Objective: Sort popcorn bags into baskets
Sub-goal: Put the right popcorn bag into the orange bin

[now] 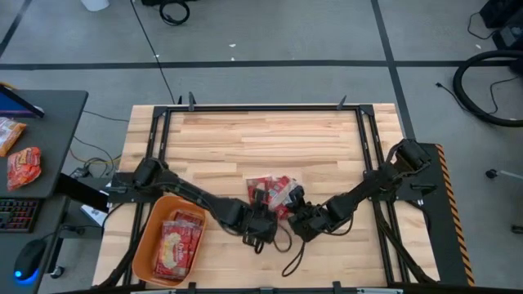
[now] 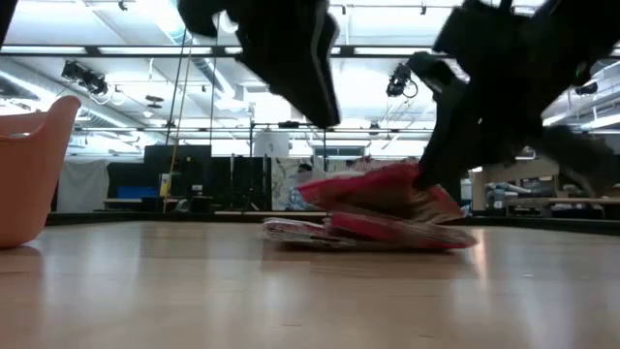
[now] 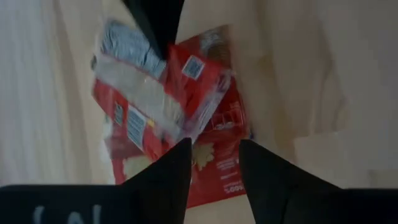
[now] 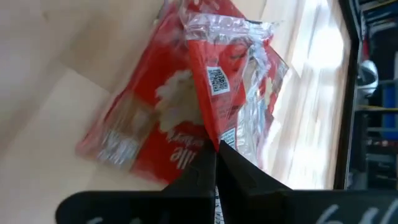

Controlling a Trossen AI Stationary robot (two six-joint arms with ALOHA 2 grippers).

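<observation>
A pile of red popcorn bags (image 1: 270, 189) lies at the table's middle, some with clear or grey-blue edges (image 3: 127, 43). The orange basket (image 1: 145, 245) stands at the near left and holds more red bags (image 1: 180, 241). My right gripper (image 4: 216, 152) comes in from the right and is shut on the top bag (image 4: 186, 93) of the pile. My left gripper (image 3: 214, 165) hangs open just above the pile's near side with nothing between its fingers; in the low view it is well above the table (image 2: 315, 87). My right gripper pinches the top bag's red edge (image 4: 213, 138) between its two fingertips, slanting down from the table's right. In the low view that bag (image 2: 373, 186) is tilted, its gripped side raised and its other end resting on the bags below.
A dark cable (image 1: 290, 257) loops in the air from each gripper, above the wood near the front edge. A grey desk (image 1: 57, 122) to the left carries orange-red snack packets (image 1: 23, 167), a keyboard and a mouse. Bare wood lies beyond the pile, toward the far edge.
</observation>
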